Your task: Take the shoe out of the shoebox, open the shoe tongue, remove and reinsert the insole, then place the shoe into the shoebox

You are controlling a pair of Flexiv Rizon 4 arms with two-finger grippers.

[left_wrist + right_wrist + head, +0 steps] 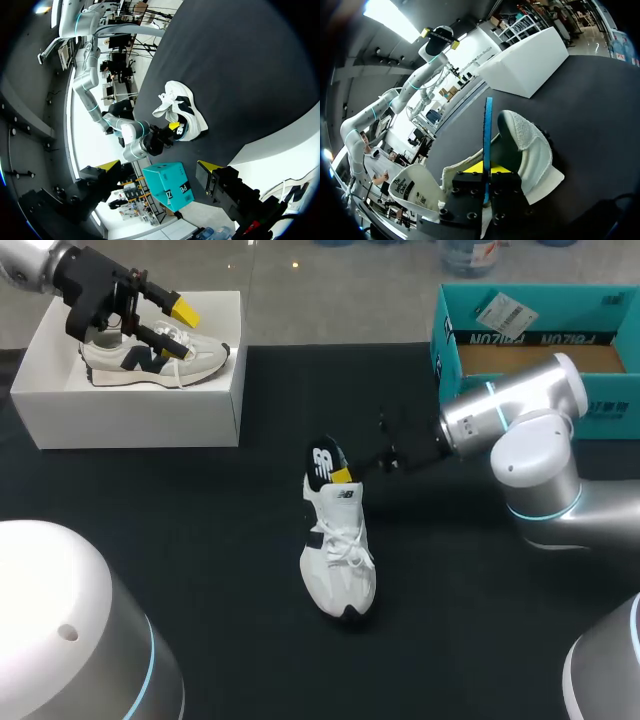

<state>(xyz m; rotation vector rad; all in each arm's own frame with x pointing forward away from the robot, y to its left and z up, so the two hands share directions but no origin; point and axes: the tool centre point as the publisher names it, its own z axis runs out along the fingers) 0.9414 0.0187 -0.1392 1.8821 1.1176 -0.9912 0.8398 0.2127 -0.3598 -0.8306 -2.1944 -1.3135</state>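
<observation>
The right pincer (487, 175) pinched the insole (487, 125) on edge at the heel of the shoe (338, 555), lying on the desk (200, 510); unheld, the shoe could lift or skid with it. The left pincer (178, 325) hung spread over the white shoebox (140, 415)

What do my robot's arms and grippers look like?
Both arms are smooth, rounded silver-grey tubes with glowing cyan rings at the joints: the left arm and the right arm look the same. The left gripper and right gripper are black and blocky, with bolt holes, each ending in two fingers with bright yellow tips.
</observation>
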